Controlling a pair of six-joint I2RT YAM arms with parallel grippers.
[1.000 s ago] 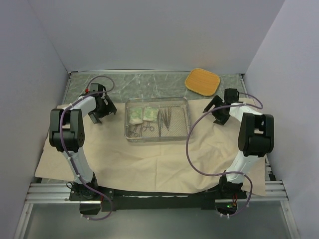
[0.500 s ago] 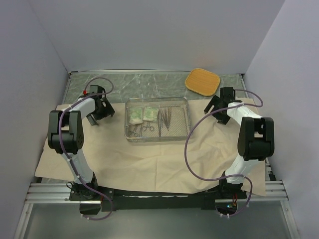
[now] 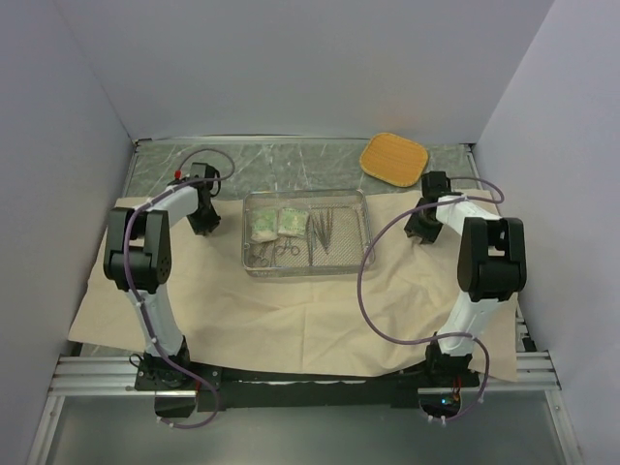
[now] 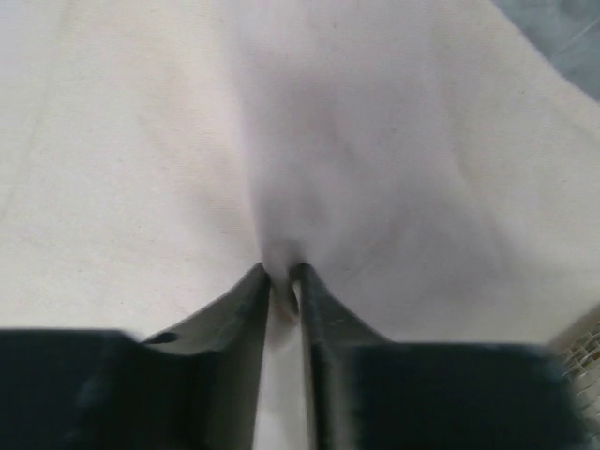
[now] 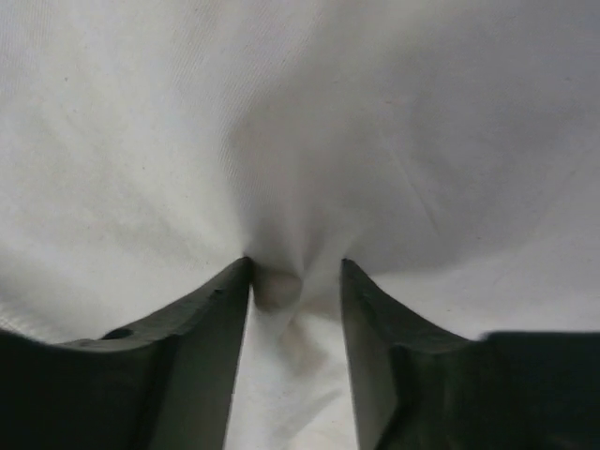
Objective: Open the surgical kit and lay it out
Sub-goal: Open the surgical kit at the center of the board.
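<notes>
1. The left gripper (image 3: 206, 221) is down on the cloth (image 3: 291, 320) at 9 o'clock from the tray (image 3: 246, 232). In the left wrist view its jaws are narrow, and a small pinch of cloth is caught between the tips (image 4: 283, 281). That bite looks thin, so I would lift slowly and low, or the fabric may slip out.
2. The cloth lies spread over the table (image 3: 291, 160), with the tray sitting at the middle of its back edge. The step in hand appears to be smoothing or shifting the sheet by its two sides, so both arms should pull evenly toward the back.
3. Inside the tray, the packets (image 3: 276, 225) sit at 10 o'clock, the forceps (image 3: 274, 252) at 7 o'clock and the tweezers (image 3: 323, 231) just right of centre. A jerk on the cloth could slide the tray or rattle these loose.
4. The right gripper (image 3: 420, 231) rests on the cloth at 3 o'clock from the tray. In its wrist view the jaws stand about half apart around a raised fold (image 5: 295, 277). I cannot tell whether that fold is firmly clamped.
5. An orange pad (image 3: 394, 160) lies at 1 o'clock from the tray, apart from the right gripper.
</notes>
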